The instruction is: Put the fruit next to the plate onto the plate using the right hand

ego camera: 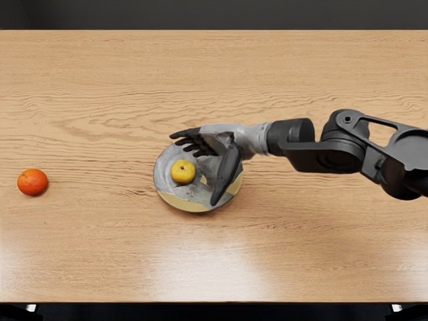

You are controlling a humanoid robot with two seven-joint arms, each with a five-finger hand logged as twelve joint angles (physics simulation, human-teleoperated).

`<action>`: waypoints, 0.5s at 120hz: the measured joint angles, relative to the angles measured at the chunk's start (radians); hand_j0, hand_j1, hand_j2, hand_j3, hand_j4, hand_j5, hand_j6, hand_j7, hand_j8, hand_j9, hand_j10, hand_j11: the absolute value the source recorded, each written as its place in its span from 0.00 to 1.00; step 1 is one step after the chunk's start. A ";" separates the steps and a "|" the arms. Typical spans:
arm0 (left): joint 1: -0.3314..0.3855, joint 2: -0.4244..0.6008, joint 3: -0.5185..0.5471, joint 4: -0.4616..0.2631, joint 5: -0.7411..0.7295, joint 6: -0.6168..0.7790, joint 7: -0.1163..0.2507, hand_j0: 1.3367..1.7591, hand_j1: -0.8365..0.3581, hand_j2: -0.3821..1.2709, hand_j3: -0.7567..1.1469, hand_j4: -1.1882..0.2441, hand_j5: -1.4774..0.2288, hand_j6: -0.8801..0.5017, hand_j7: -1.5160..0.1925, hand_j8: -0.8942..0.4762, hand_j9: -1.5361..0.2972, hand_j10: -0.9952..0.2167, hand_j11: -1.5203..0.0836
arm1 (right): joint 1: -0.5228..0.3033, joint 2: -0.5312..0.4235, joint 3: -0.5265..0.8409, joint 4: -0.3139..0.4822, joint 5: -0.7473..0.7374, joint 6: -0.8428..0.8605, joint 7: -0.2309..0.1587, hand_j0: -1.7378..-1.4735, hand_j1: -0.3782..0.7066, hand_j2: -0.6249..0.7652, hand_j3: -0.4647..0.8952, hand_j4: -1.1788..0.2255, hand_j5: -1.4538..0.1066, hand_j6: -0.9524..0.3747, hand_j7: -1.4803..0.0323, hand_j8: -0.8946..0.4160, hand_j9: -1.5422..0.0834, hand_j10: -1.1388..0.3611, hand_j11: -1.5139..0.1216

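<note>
Round fruit [183, 172] sits left-of-centre on plate [167, 192], right hand [214, 144] just above plate, fingers spread, holding nothing; orange [33, 182] way left.

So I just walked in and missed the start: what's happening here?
The robot's right hand hangs over the plate, fingers spread and holding nothing. A yellow fruit sits on the plate just below the fingers. An orange lies alone on the table, far left. The left arm is out of view.

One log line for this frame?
round yellow fruit: on grey round plate | right hand: open, above plate | round orange fruit: far left on wooden table
</note>
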 joint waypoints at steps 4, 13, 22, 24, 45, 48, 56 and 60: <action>0.000 0.000 0.000 0.000 0.000 0.000 0.000 0.76 0.97 0.23 0.40 0.82 0.85 0.62 0.87 0.64 0.82 0.80 0.93 | -0.008 -0.014 0.018 0.000 0.019 0.038 0.001 0.30 0.06 0.45 0.34 0.82 0.91 0.70 0.95 0.66 0.92 0.74 0.90; 0.000 0.000 0.000 0.000 0.000 0.000 0.000 0.76 0.97 0.23 0.40 0.82 0.85 0.62 0.87 0.64 0.82 0.80 0.93 | -0.028 -0.054 0.051 -0.002 0.073 0.132 0.006 0.30 0.05 0.45 0.34 0.82 0.91 0.70 0.96 0.67 0.93 0.75 0.91; 0.000 0.000 0.000 0.000 0.000 0.000 0.000 0.76 0.97 0.23 0.40 0.82 0.85 0.62 0.87 0.64 0.82 0.80 0.93 | -0.044 -0.096 0.068 -0.002 0.117 0.206 0.026 0.30 0.04 0.45 0.34 0.83 0.92 0.71 0.97 0.67 0.94 0.75 0.91; 0.000 0.000 0.000 0.000 0.000 0.000 0.000 0.76 0.97 0.23 0.40 0.82 0.85 0.62 0.87 0.64 0.82 0.80 0.93 | -0.048 -0.104 0.073 -0.003 0.129 0.216 0.029 0.30 0.04 0.45 0.34 0.83 0.92 0.71 0.97 0.67 0.94 0.75 0.91; 0.000 0.000 0.000 0.000 0.000 0.000 0.000 0.76 0.97 0.23 0.40 0.82 0.85 0.62 0.87 0.64 0.82 0.80 0.93 | -0.096 -0.229 0.115 -0.016 0.277 0.267 0.043 0.30 0.03 0.45 0.34 0.84 0.93 0.71 0.97 0.68 0.94 0.76 0.92; 0.000 0.000 0.000 0.000 0.000 0.000 0.000 0.76 0.97 0.23 0.40 0.82 0.85 0.62 0.87 0.64 0.82 0.80 0.93 | -0.102 -0.248 0.118 -0.021 0.297 0.269 0.044 0.30 0.03 0.45 0.34 0.84 0.93 0.71 0.97 0.68 0.94 0.76 0.92; 0.000 0.000 0.000 0.000 0.000 0.000 0.000 0.76 0.97 0.23 0.40 0.82 0.85 0.62 0.87 0.64 0.82 0.80 0.93 | -0.115 -0.296 0.121 -0.040 0.344 0.273 0.045 0.30 0.03 0.45 0.34 0.84 0.93 0.71 0.98 0.68 0.95 0.76 0.92; 0.000 0.000 0.000 0.000 0.000 0.000 0.000 0.76 0.97 0.23 0.40 0.82 0.85 0.62 0.87 0.64 0.82 0.80 0.93 | -0.120 -0.315 0.122 -0.054 0.366 0.275 0.046 0.30 0.03 0.45 0.34 0.84 0.93 0.72 0.98 0.68 0.95 0.76 0.92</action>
